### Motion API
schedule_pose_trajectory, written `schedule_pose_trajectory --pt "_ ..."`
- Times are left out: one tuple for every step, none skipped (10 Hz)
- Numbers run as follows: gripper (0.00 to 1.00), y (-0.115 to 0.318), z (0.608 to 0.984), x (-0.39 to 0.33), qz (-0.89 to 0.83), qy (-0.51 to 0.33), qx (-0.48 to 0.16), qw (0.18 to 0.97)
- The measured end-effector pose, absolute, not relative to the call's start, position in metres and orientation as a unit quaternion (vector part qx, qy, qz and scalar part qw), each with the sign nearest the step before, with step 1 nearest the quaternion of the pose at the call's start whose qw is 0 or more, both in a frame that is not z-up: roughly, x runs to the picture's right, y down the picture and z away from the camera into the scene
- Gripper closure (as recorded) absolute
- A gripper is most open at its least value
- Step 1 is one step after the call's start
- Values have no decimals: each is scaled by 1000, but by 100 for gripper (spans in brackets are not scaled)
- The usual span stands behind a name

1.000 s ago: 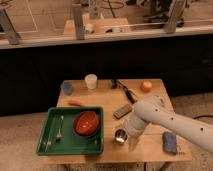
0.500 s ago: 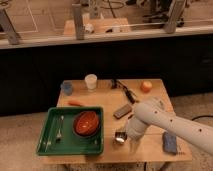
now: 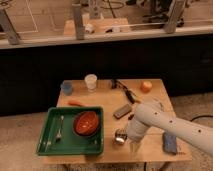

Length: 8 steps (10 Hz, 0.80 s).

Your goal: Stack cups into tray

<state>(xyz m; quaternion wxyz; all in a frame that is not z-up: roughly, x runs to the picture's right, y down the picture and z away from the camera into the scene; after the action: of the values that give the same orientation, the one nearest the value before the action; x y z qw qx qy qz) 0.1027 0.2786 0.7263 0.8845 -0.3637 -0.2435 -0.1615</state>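
The green tray (image 3: 48, 145) sits at the table's front left and holds an orange-red bowl (image 3: 86, 123) and a fork (image 3: 59, 129). A blue cup (image 3: 66, 88) and a white cup (image 3: 90, 81) stand at the table's back left. A shiny metal cup (image 3: 120, 135) stands just right of the tray, near the front edge. My gripper (image 3: 128, 138) is at the end of the white arm that comes in from the lower right. It is right beside the metal cup, mostly hidden by the wrist. I cannot make out the clear glass cup.
An orange fruit (image 3: 145, 86) lies at the back right. A black tool (image 3: 125, 91) and a grey block (image 3: 121, 110) lie mid-table. A carrot (image 3: 76, 104) lies behind the tray. A blue-grey object (image 3: 169, 141) lies at the front right.
The arm's wrist has dropped slightly toward the metal cup. The cup and the other objects have stayed in place.
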Motion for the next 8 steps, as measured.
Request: schedule_pose_trajectory --pt "24 282 730 102 -162 -241 -366 884" --pt "33 285 733 100 -165 -238 -369 884" --pt "44 288 737 98 -166 -234 -370 883" --pt "55 291 740 97 -166 -229 -373 884" --pt "65 291 743 96 -165 -226 -372 885" --pt "75 291 743 96 -166 -221 -375 885" --pt "84 288 743 93 -169 -215 -377 885" --pt "94 280 740 90 -171 -211 -373 887"
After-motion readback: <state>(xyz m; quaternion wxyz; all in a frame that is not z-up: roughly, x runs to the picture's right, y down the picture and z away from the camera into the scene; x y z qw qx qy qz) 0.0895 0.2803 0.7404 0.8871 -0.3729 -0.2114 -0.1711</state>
